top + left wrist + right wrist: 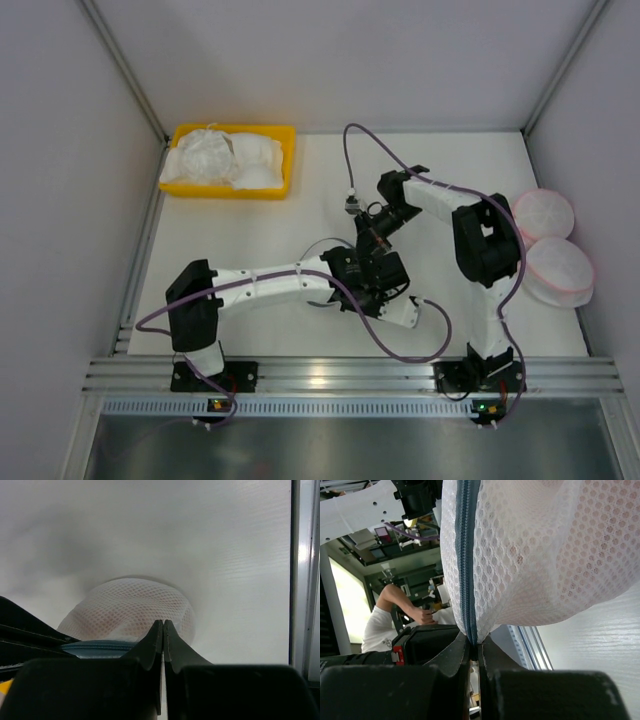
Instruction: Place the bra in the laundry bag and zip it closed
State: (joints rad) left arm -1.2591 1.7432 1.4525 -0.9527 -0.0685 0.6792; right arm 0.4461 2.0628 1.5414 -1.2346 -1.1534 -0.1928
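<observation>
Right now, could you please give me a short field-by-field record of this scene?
laundry bag: white mesh, held between both grippers
bra: pink, showing through the mesh, inside the bag
zipper: closed along the stretch in view
left gripper: shut on the bag's edge
right gripper: shut on the zipper rim
yellow bin: far left, holds white garments
pink-rimmed pouches: two, at the far right
</observation>
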